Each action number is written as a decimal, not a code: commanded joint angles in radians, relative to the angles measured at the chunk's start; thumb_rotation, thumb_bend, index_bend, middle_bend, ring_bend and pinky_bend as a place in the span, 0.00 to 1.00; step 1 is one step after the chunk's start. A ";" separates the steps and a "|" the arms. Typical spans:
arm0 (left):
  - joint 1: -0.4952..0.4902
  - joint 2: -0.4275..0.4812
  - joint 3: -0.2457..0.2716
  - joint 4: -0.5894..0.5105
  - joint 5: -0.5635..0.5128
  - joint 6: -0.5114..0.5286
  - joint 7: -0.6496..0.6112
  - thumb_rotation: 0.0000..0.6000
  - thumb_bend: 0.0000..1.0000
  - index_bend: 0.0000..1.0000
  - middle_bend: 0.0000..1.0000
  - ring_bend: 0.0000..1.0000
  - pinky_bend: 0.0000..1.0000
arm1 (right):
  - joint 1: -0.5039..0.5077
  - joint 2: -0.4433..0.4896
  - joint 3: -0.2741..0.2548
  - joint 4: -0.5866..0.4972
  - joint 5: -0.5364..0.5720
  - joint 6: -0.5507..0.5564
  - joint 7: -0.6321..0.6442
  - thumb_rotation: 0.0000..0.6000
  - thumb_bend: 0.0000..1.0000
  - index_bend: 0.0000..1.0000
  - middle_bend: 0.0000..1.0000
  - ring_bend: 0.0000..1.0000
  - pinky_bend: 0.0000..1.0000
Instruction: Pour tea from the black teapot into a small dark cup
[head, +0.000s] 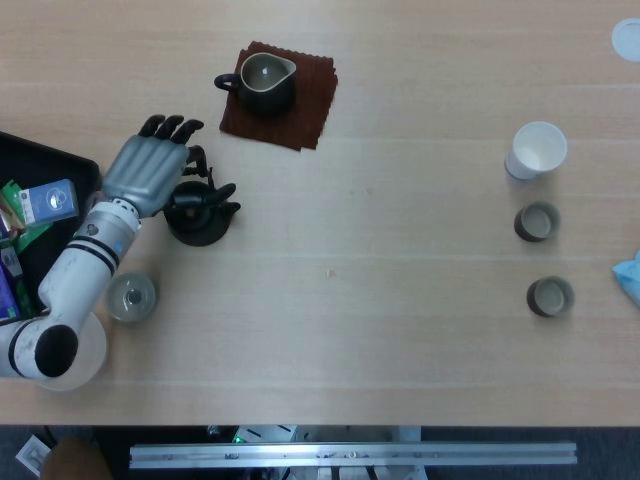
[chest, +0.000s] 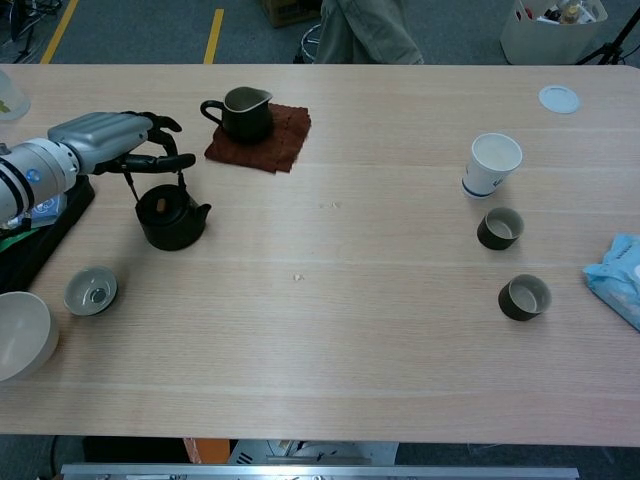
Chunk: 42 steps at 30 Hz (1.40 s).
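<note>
Gripping the wire handle of the black teapot (chest: 171, 213), the left hand (chest: 110, 140) has its fingers curled around it; whether the pot hangs clear of the table (chest: 330, 330) is unclear. Two small dark cups (chest: 500, 228) (chest: 525, 297) stand well apart from it, beside a white paper cup (chest: 493, 165)

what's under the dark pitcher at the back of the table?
A reddish-brown cloth mat lies under the dark pitcher, sticking out mostly to its right in both views. The part of the mat directly beneath the pitcher is covered.
</note>
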 joint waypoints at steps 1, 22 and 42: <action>0.038 0.051 0.027 -0.081 0.053 0.052 -0.018 0.00 0.13 0.41 0.10 0.01 0.00 | 0.001 0.000 0.000 0.000 -0.002 0.000 0.001 1.00 0.06 0.18 0.23 0.10 0.15; 0.147 0.091 0.098 -0.213 0.212 0.183 -0.057 0.19 0.13 0.36 0.36 0.28 0.00 | 0.003 -0.007 -0.005 0.012 -0.013 -0.001 0.015 1.00 0.06 0.18 0.23 0.10 0.15; 0.180 0.044 0.135 -0.188 0.227 0.169 -0.029 0.32 0.13 0.38 0.38 0.31 0.00 | 0.006 -0.006 -0.008 0.008 -0.011 -0.010 0.005 1.00 0.06 0.18 0.23 0.10 0.15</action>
